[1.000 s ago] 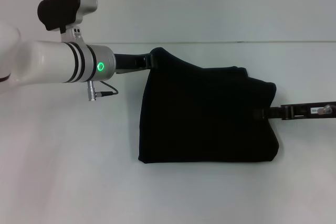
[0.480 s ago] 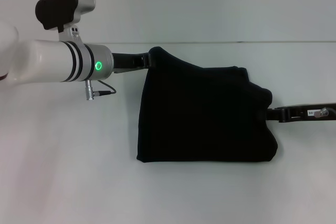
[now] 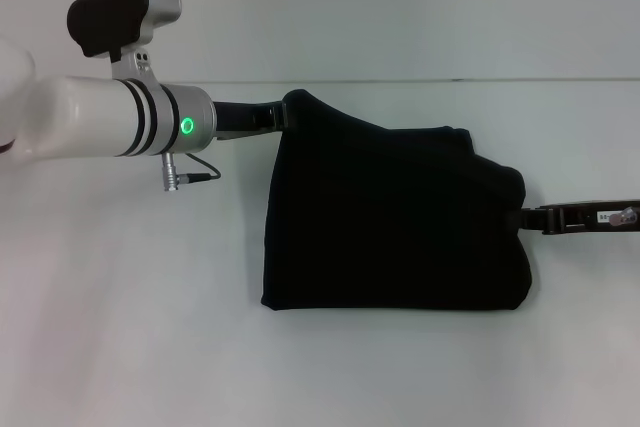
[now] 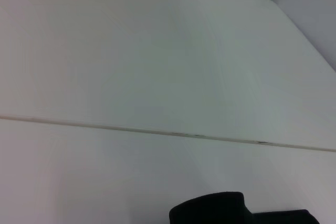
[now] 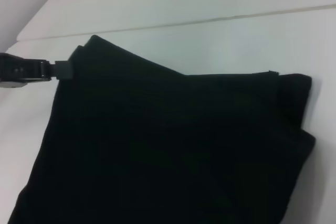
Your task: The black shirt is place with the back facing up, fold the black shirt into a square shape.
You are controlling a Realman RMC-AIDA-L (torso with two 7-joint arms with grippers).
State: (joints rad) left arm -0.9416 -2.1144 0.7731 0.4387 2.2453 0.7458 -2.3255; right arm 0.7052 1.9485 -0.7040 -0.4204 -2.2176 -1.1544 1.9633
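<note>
Black, hard-edged and slim, the left gripper meets the raised far-left corner of the large plain black soft-fabric T-shirt; that corner stands up toward it, pinched between the closed fingers. The right wrist view shows the same gripper butting against that corner, a grey fingertip showing in front of the cloth. On the opposite side the right gripper sits at the shirt's right edge, touching or just beside the fabric; whether its fingers are closed or spread I cannot tell.

Outward from both contact points, the shirt lies on the white tabletop as a compact, layered block: stacked edges show along the right side, the near edge is straight, the sleeves are no longer spread out. By my judgement the main folds are done and the shape is near square. What seems left is laying the lifted corner flat, evening the stepped right edge, and letting go. The left wrist view shows mostly bare table.
</note>
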